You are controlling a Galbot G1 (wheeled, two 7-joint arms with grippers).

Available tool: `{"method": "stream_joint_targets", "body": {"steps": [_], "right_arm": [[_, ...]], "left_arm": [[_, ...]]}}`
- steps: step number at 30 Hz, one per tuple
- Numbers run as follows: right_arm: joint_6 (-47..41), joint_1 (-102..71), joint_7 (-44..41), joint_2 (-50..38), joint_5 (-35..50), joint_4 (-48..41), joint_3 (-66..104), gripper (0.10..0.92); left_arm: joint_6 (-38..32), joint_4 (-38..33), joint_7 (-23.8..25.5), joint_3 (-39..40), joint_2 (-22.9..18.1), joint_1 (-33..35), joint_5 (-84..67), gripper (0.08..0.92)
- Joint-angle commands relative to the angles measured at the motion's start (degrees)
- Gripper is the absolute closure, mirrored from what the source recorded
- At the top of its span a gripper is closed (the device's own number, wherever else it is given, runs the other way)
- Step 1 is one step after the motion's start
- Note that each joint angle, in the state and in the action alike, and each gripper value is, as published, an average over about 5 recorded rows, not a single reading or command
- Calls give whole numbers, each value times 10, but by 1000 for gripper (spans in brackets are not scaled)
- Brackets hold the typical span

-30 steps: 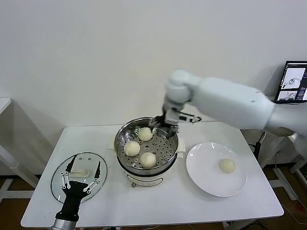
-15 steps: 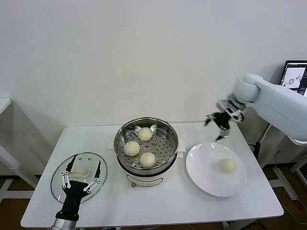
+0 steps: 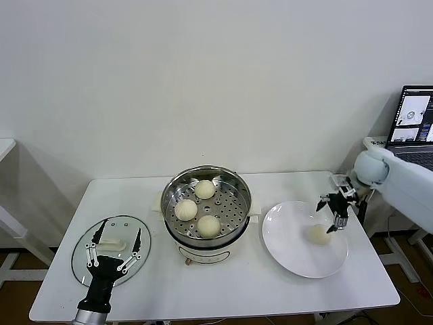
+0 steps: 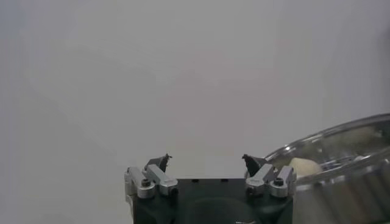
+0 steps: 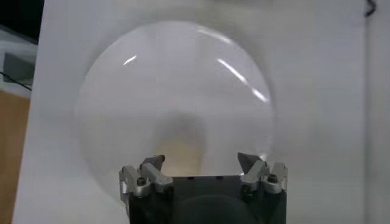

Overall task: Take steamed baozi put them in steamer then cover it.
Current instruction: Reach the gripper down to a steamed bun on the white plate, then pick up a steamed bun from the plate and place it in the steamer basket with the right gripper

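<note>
My left hand (image 3: pixel 114 252) hovers spread wide over the cover (image 3: pixel 92 258), which lies flat on the counter (image 3: pixel 230 284) at its near left. Beyond it, mid-counter, the steamer (image 3: pixel 177 187) holds three steamed baozi (image 3: pixel 209 225). To the right my right hand (image 3: pixel 335 212), released, hangs above the fourth bun (image 3: pixel 318 235) on the white plate (image 3: pixel 287 237)

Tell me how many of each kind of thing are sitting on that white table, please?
Baozi: 4, three in the steamer, one on the plate
Steamer: 1
Glass cover: 1
White plate: 1
Total: 7
</note>
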Motion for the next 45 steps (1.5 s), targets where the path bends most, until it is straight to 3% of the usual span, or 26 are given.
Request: {"method": "stream_joint_targets", "body": {"steps": [1,16,25,32,39,45], "right_arm": [[-8,-70,28,-4,-37,-22,36,203],[-5,-85,54,32,-47,-46,53,208],[-6,-73,52,36,-46,-39,48,350],[0,16,0,34,-44,-15,23,379],[-8,224,-68,82,94,15,-106,380],[-39,362,-65,174,235,55,-214,379]], "left_arm": [[-2,1,0,-1,-1,1,4,177],[-3,0,-2,-5,-4,2,13,177],[-3,1,-2,-5,-4,2,13,177],[-2,-2,-2,-1,-1,1,13,177],[-2,-4,-3,5,5,-2,13,177],[-4,1,-6,11,8,-7,12,177]]}}
